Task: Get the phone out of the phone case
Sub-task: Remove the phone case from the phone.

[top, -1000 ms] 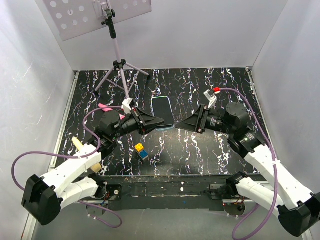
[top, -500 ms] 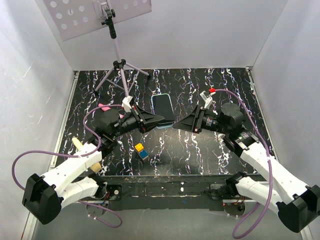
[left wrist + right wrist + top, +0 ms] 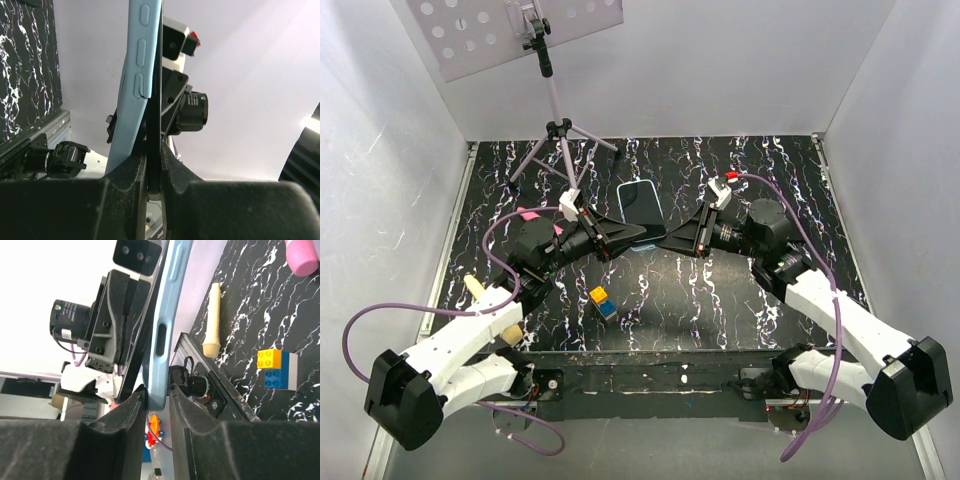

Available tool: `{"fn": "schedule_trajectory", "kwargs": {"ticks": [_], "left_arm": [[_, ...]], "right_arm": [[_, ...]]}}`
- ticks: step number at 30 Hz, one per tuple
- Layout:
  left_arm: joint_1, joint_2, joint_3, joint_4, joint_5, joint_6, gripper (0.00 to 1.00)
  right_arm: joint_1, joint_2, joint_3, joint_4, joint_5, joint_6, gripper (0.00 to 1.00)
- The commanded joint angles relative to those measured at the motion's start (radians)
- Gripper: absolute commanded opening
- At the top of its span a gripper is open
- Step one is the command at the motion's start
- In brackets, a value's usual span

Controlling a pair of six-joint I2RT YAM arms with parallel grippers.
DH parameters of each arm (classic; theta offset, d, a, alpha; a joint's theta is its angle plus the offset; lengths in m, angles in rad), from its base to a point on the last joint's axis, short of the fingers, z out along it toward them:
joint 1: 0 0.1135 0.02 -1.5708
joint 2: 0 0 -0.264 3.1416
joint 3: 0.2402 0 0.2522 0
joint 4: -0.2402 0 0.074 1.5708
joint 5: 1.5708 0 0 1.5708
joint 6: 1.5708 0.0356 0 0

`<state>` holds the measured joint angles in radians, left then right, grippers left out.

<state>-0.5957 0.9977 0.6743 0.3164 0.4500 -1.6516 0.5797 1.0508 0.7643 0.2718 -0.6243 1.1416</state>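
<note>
Two robot grippers meet at one phone (image 3: 641, 204), just behind the toy brick (image 3: 601, 301) in the view from above. The phone is black with a dark shiny screen. The light blue case (image 3: 136, 85) is on it.

The left gripper (image 3: 154, 172) is squeezed nearly shut on the thin black edge of the phone. In the left wrist view the blue case sits beside that black edge and has long button bumps down its side.

The right gripper (image 3: 157, 392) is still closing. It has the blue edge of the case between its fingers. Both grippers are at the end of the phone that is nearest the brick.

The brick is yellow and blue. It lies on the black table (image 3: 720, 300), which has white squiggles on it. A pink thing (image 3: 530, 215) lies left of the brick and farther back. A cream stick (image 3: 475, 288) lies well to the left of the brick. A tripod (image 3: 558, 135) stands behind the brick, to the left of the phone.
</note>
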Motion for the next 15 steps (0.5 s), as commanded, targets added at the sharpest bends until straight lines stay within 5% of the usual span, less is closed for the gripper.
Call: {"fn": "schedule_trajectory", "kwargs": {"ticks": [1, 6, 8, 11, 15], "left_arm": [[-0.015, -0.062, 0.051, 0.056, 0.059, 0.01, 0.0], [-0.016, -0.102, 0.044, 0.018, 0.049, 0.021, 0.0], [-0.018, -0.1, 0.044, 0.018, 0.053, 0.027, 0.0], [-0.018, -0.097, 0.054, -0.011, 0.067, 0.07, 0.0], [-0.019, -0.103, 0.096, -0.166, 0.078, 0.209, 0.0]], "right_arm": [[0.003, 0.04, -0.023, 0.194, 0.046, 0.101, 0.31], [0.003, 0.112, -0.051, 0.338, 0.023, 0.174, 0.32], [0.0, 0.127, -0.051, 0.354, 0.014, 0.185, 0.23], [0.0, 0.121, -0.045, 0.261, 0.035, 0.132, 0.01], [-0.001, 0.089, -0.022, 0.06, 0.116, 0.005, 0.01]]}}
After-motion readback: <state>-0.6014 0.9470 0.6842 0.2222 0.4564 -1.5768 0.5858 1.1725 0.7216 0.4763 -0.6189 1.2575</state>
